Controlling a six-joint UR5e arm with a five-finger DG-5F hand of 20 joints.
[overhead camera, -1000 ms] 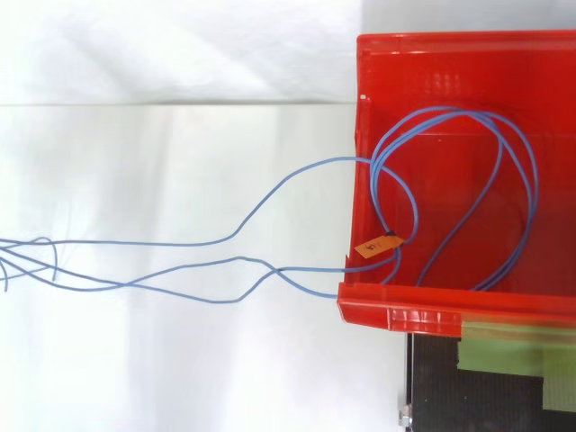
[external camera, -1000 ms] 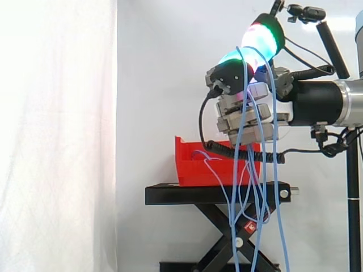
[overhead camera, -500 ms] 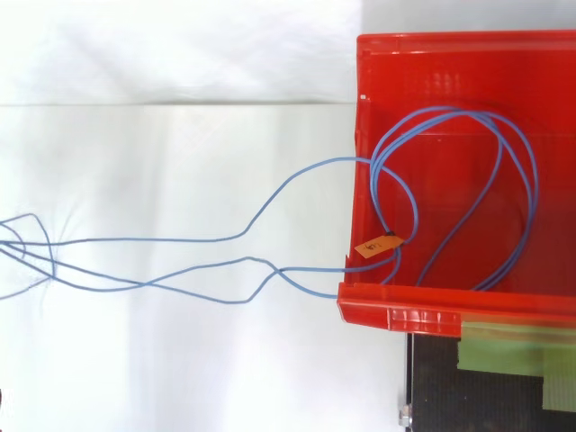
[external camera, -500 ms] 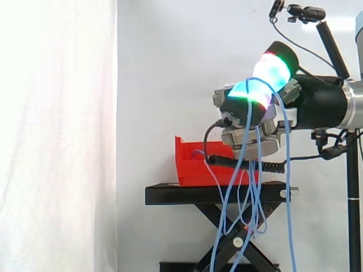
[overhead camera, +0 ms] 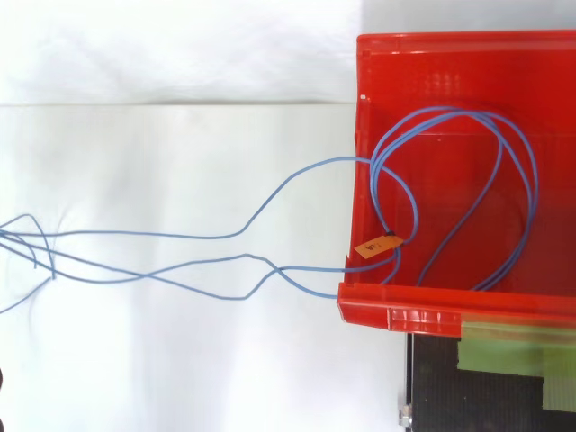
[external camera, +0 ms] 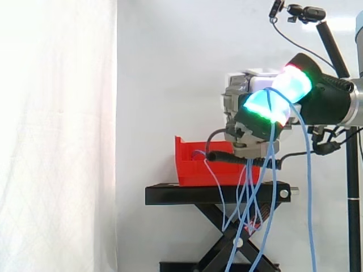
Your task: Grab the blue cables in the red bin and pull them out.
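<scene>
In the side view my hand [external camera: 255,122] hangs above and just right of the red bin [external camera: 195,169], its glowing fingers curled round a bundle of thin blue cables [external camera: 266,187]. The strands drape from the hand down past the stand, and one runs back into the bin. From above, the blue cables [overhead camera: 450,193] lie looped in the red bin [overhead camera: 468,72], cross its left wall and stretch to the left edge. A small orange tag [overhead camera: 376,245] is tied to them near the wall.
The bin stands on a black scissor-lift stand [external camera: 218,195] before a pale wall, right of a white curtain [external camera: 57,136]. A green tape strip [overhead camera: 517,346] lies on the black stand below the bin. A camera on a pole [external camera: 306,14] stands at upper right.
My hand has dropped lower and turned, shifting slightly right with the cables in it. The strands outside the bin swung and spread; the loops inside the bin barely moved.
</scene>
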